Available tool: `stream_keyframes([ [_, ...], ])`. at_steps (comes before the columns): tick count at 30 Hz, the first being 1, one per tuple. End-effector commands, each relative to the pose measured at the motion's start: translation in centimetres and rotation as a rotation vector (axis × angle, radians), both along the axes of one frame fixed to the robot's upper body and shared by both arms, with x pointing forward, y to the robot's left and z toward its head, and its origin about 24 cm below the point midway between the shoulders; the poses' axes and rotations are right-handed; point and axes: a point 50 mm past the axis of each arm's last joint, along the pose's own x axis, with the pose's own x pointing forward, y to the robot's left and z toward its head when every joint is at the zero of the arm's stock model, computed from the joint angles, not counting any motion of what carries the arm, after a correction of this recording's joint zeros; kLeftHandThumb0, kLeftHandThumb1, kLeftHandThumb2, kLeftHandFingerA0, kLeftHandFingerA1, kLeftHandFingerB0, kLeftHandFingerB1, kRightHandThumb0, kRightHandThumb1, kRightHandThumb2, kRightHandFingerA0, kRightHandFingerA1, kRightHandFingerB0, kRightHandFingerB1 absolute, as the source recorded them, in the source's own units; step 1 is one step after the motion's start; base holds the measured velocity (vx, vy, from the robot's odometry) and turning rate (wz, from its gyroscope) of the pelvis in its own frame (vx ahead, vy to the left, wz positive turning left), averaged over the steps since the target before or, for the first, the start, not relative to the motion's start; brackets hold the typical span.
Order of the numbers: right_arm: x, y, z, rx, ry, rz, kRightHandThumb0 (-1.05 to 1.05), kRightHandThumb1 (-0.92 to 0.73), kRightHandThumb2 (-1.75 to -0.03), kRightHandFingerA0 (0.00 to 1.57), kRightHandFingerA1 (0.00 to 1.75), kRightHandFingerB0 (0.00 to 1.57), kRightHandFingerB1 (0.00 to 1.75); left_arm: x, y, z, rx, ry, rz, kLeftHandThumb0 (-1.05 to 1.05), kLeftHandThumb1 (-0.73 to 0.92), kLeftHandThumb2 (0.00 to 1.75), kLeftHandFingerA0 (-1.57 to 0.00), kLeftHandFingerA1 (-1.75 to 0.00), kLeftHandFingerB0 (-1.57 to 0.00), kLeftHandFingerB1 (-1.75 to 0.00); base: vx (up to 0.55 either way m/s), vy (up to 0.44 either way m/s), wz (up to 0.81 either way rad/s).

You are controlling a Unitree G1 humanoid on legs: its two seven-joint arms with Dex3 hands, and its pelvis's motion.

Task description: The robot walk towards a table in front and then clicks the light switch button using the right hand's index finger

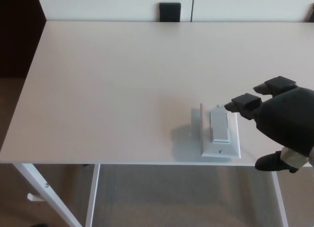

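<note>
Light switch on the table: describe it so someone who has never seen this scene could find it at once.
Start from the wide white table that fills the head view and follow its near edge toward the right. The light switch lies flat there, a white rectangular wall plate with a grey rocker down its middle and a small screw at each end. It is the only object on the tabletop, just left of the robot's black right hand.
</note>
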Motion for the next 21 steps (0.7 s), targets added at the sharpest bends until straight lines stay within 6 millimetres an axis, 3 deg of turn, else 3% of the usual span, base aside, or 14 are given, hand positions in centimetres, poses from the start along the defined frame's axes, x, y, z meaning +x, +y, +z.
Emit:
stream_keyframes([
  [1,0.6,0.0,-0.6,-0.052,0.032,-0.042,-0.79,-0.42,-0.78,0.08,0.43,0.17,0.39,-0.1,0.5,0.1,-0.004,0.012,-0.002,-0.37,0.55,0.56,-0.43,-0.42,-0.42,-0.39,0.0,0.0,0.0],
  [21,1.5,0.9,-3.0,-0.116,0.08,-0.052,-0.79,-0.42,-0.77,0.09,0.42,0.21,0.39,0.4,0.4,0.6,0.013,0.004,-0.039,-0.35,0.57,0.57,-0.4,-0.41,-0.4,-0.38,0.0,0.0,0.0],
])
